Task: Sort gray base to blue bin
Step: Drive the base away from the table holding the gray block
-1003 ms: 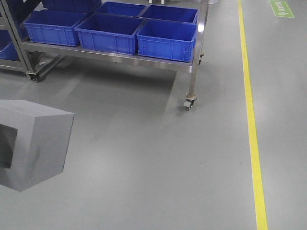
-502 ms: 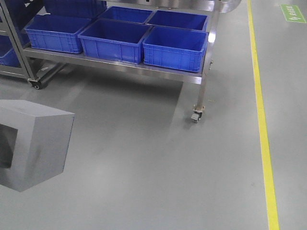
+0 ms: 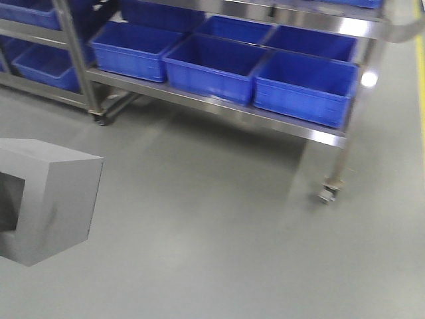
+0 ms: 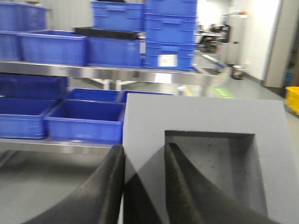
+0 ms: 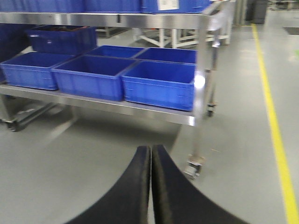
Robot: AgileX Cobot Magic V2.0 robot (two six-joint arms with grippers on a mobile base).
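The gray base point(image 4: 205, 116) fills the left wrist view, a light-gray block with a square darker recess. My left gripper point(image 4: 144, 151) is shut on its wall, one finger outside and one inside the recess. The base also shows at the left edge of the front view point(image 3: 56, 199), held above the floor. Several blue bins point(image 3: 212, 63) stand on the low shelf of a steel cart, also seen in the right wrist view point(image 5: 161, 84). My right gripper point(image 5: 151, 151) is shut and empty, above the floor in front of the cart.
The steel cart point(image 3: 219, 106) rides on caster wheels point(image 3: 327, 194); its right leg point(image 5: 201, 126) stands close ahead. More blue bins point(image 4: 121, 21) are stacked on upper shelves. A yellow floor line point(image 5: 278, 135) runs at the right. Gray floor point(image 3: 219, 239) lies before the cart.
The cart and its bins have shifted right and grown larger in the front view; the yellow line has slid to the right edge. The gray base stays held in the same place.
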